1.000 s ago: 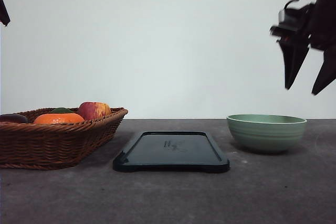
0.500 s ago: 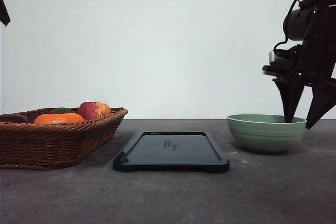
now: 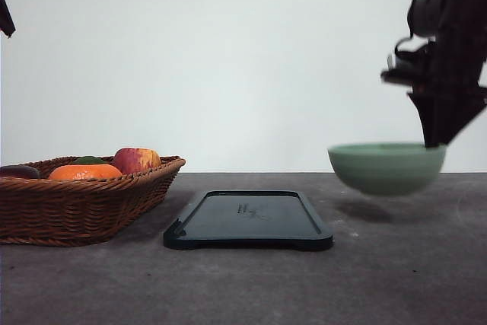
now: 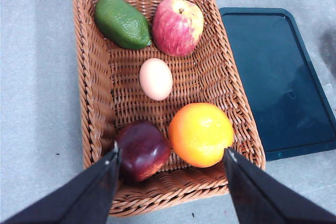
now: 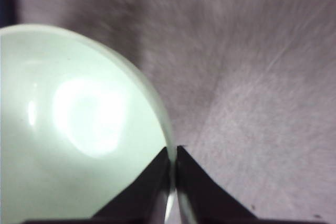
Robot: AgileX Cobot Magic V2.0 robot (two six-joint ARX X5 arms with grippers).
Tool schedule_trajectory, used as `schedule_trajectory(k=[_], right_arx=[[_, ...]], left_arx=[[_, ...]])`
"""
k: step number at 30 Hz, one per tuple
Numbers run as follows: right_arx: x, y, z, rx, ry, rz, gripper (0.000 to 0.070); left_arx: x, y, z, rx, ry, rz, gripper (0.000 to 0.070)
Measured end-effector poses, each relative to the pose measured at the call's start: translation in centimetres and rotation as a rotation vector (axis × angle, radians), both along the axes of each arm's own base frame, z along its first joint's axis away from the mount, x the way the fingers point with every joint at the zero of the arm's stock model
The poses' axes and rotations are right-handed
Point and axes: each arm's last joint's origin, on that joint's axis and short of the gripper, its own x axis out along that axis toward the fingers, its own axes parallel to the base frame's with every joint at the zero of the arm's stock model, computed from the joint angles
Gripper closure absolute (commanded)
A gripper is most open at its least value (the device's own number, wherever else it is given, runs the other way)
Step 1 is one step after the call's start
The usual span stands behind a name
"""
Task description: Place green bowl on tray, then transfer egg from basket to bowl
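A: Where is the green bowl [image 3: 386, 168] right now?

B: Off the surface [image 3: 396, 279], at the right of the scene, with its shadow on the grey top beneath it. The right gripper [image 3: 435, 141] has it by the right-hand side of the rim; in the right wrist view the jaws are pinched together on that rim, one finger inside and one outside.

A: And which way does it have to go?

B: Left. The tray [image 3: 248, 221] lies flat at the centre, just to the left of the bowl and a little nearer the camera, with its long axis running away from the robot. I judge the coming move a sideways carry leftward and then a lowering onto the tray, which is bare.

A: Anything to watch?

B: The grip is on one edge only, so the bowl could tilt as it travels; that is a guess.

A: What about the egg?

B: The egg [image 4: 156, 78] sits in the middle of the basket [image 4: 90, 93], at the left of the scene, among an avocado [image 4: 122, 22], an apple [image 4: 178, 27], an orange [image 4: 201, 134] and a dark red fruit [image 4: 143, 149]. The left gripper [image 4: 171, 158] hangs above the basket, jaws spread wide and holding nothing, so that arm is the nearer one for the egg.
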Motion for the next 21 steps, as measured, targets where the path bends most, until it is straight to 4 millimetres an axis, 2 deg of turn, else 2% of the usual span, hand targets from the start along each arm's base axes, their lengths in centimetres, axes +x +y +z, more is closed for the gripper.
schedule_trajectory(k=[5,10,17,21], right_arx=[[0.1,2.1,3.3,0.005,-0.056,0.062,0.07],[-0.4,5.8,4.8,0.018,-0.116,0.159,0.07],[-0.8,11.7,4.6,0.053,-0.182,0.284,0.07],[-0.2,14.0,2.6,0.049,-0.141,0.323,0.07]], left_arx=[[0.0,0.0,0.0,0.0,0.0,0.0,0.031],[0.0,0.0,0.0,0.0,0.0,0.0,0.0309],[0.0,0.0,0.0,0.0,-0.003,0.0,0.031],[0.0,0.0,0.0,0.0,-0.003,-0.003,0.031]])
